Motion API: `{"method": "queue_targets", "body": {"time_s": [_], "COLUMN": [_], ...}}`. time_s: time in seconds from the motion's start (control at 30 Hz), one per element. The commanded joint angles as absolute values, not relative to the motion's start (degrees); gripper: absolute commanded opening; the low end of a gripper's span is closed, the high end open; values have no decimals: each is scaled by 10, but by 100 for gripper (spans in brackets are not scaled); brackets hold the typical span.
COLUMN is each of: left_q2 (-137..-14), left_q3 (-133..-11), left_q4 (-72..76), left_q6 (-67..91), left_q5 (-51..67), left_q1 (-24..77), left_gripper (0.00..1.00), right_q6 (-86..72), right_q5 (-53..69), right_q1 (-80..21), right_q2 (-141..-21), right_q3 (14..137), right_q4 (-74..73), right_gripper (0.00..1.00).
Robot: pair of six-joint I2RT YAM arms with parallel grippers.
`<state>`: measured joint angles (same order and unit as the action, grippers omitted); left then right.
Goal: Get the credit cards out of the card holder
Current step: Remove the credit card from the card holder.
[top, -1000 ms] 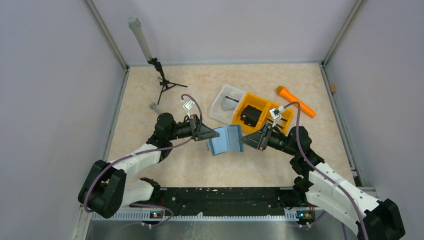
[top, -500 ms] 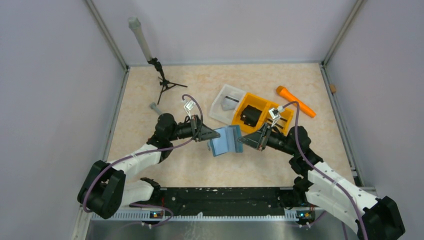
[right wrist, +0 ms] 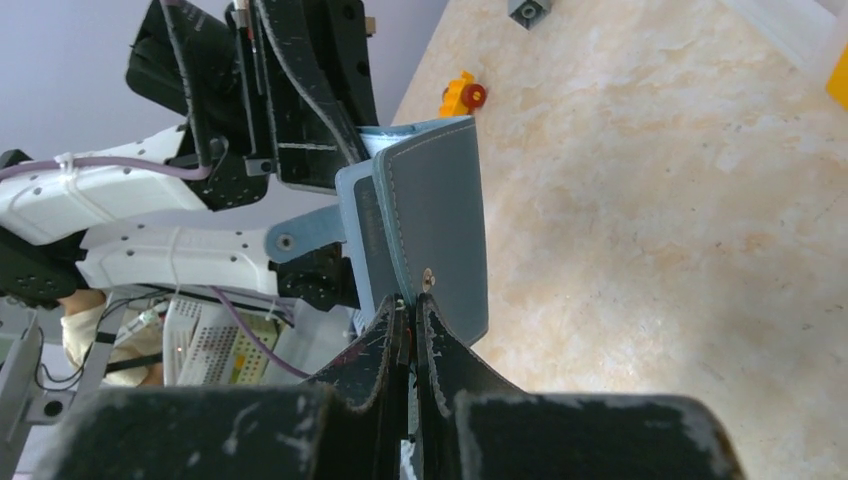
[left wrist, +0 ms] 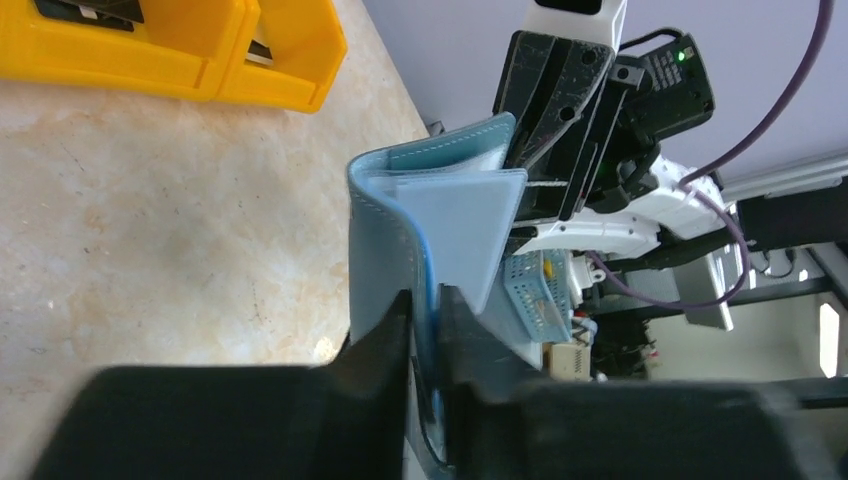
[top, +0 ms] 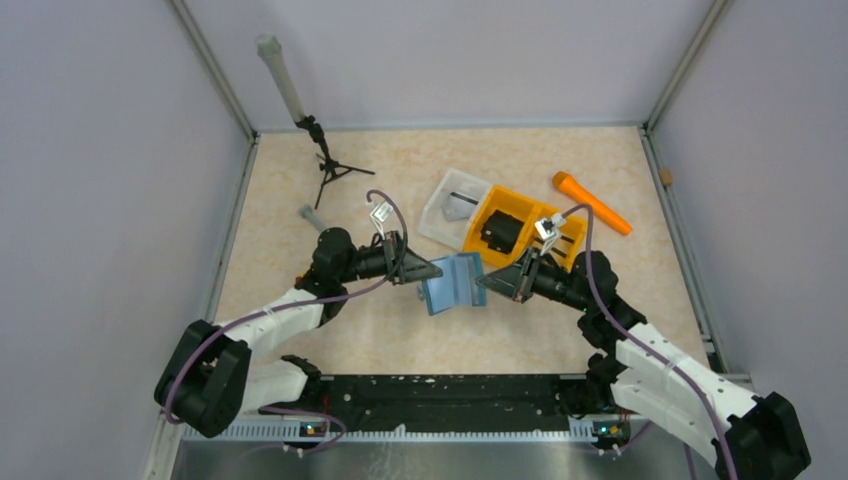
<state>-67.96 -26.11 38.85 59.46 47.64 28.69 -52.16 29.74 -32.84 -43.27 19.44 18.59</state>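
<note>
Small teal-blue stitched folding card holder [left wrist: 382, 230], left gripper [left wrist: 424, 305] clamped on one flap, right gripper [right wrist: 407, 308] pinched on the other. We should part them slowly, keeping both grips.

Plain lilac walls [top: 450, 60] enclose a beige marbled tabletop [top: 400, 160].

Orange bin [top: 510, 228] beside white tray [top: 452, 205], orange tool [top: 590, 202] nr; tripod [top: 325, 165] w/ grey tube apart.

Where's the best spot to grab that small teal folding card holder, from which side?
A flap's thin free edge, from the side. The teal card holder is half-open, flaps upright, so the left gripper and right gripper each pinch one flap edge-on.
</note>
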Motion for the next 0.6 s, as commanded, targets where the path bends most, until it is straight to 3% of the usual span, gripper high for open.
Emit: {"method": "queue_targets", "body": {"time_s": [0.0,0.1,0.33,0.57], "left_q2": [-675,-686,-721,-760], "left_q3": [-279,-280,-283,-298], "left_q4": [428,424,412,406], "left_q6": [595,589,568,552], "left_q5": [486,483,464,443], "left_q1": [299,302,319,342], "left_gripper": [29,53,86,95], "right_q6": [-478,-476,-469,-440], "right_q5": [267,261,248,210], "right_q1": [-347,-361,-368,-403], "right_q2": [-438,-445,-470,-501], "right_q3": [232,243,263,295], "right_q4": [140,140,119,76], "right_gripper": [0,0,0,0]}}
